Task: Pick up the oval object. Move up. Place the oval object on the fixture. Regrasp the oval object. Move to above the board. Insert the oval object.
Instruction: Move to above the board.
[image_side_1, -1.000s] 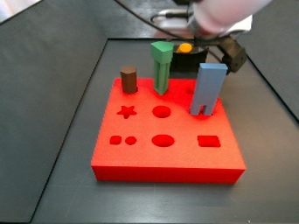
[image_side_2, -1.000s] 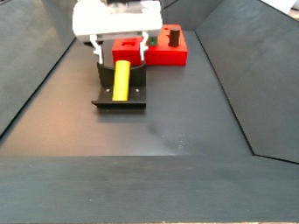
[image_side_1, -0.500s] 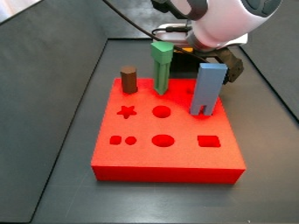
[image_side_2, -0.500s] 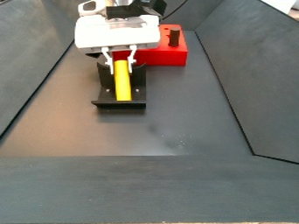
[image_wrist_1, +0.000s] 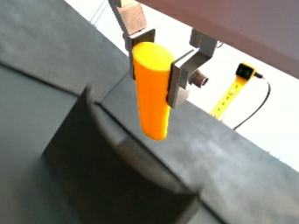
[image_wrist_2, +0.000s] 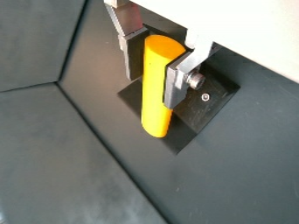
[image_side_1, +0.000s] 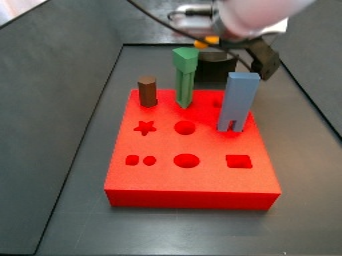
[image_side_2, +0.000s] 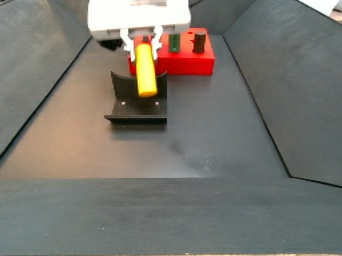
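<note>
My gripper (image_side_2: 139, 45) is shut on the oval object (image_side_2: 143, 72), a yellow-orange peg, and holds it just above the fixture (image_side_2: 135, 112). In both wrist views the silver fingers (image_wrist_1: 184, 75) (image_wrist_2: 177, 80) clamp the peg (image_wrist_1: 152, 92) (image_wrist_2: 159, 83) near its upper end, and the peg hangs down past them. The dark fixture lies below it (image_wrist_1: 111, 166) (image_wrist_2: 201, 112). The red board (image_side_1: 194, 155) with its shaped holes lies in front of the gripper (image_side_1: 221, 38) in a side view; a bit of the orange peg (image_side_1: 210, 44) shows there.
On the board stand a green peg (image_side_1: 183, 75), a brown cylinder (image_side_1: 147, 91) and a blue peg (image_side_1: 238, 100). The board also shows behind the fixture (image_side_2: 191, 58). Sloped dark walls (image_side_2: 40, 90) close in the floor on both sides.
The peg leaned against the back of the fixture a second ago. The gripper came down over it, shut on it, and has lifted it off the fixture.
</note>
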